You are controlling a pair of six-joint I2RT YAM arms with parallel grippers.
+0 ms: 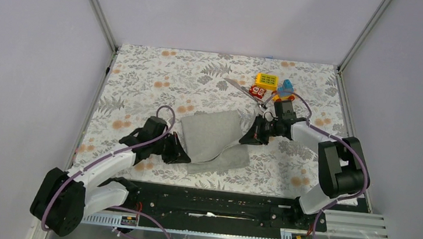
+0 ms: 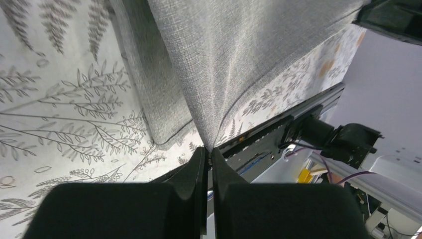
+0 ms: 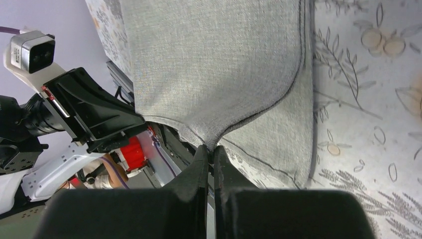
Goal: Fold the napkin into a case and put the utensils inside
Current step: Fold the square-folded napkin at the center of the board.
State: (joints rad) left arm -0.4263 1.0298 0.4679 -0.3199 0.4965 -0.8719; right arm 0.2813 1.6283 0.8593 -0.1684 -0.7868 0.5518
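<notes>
- Overhead: I am folding the plain grey cloth napkin (image 1: 213, 134) mid-table with left gripper (image 1: 178, 149) and right gripper (image 1: 249, 136); slim silver metal utensils (image 1: 244, 89) are lying beyond, unpacked.
- Left wrist: jaws are pinching napkin cloth.
- Right wrist: jaws are pinching it too; fold seemingly unfinished.

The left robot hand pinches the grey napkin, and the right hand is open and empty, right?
Not quite. The right gripper is shut on the napkin too, as the right wrist view shows. The left gripper does pinch it.
</notes>
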